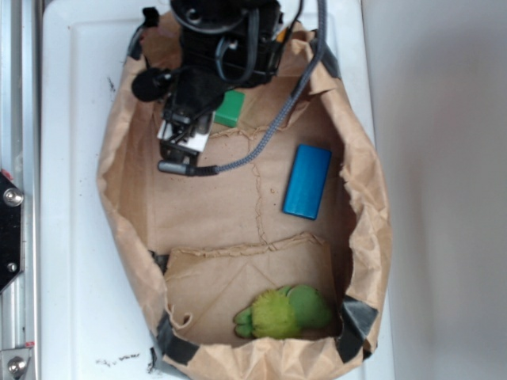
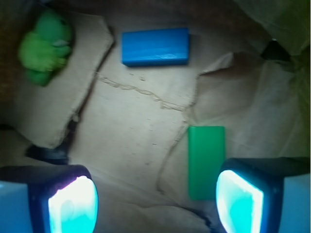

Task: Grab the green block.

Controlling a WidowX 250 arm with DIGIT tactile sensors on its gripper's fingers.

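The grab has not happened yet; the approach is under way and the closing is all still to do. The flat, bright-green rectangular block (image 2: 206, 161) lies on the floor of the open brown paper bag (image 1: 127, 229), near the bag's far edge in the exterior view, where the black robot arm covers most of it and only one corner shows. The wrist view is clearer: the block lies flat and lengthwise, close to the inner side of the right-hand finger, not centred in the gap.

The black gripper with pale finger pads (image 2: 155, 199) has its jaws spread wide with nothing between them. It seems to hover above the bag floor rather than rest on it, though the blur makes the height hard to judge.

The smooth blue rectangular block (image 2: 155, 46) lies well apart, toward the bag's side wall, and the fuzzy yellow-green plush toy (image 2: 44, 46) sits on a loose cardboard flap in the near corner. Neither is in the way.

What is left, by my reading: shift sideways to centre the green block between the fingers, descend, and close.
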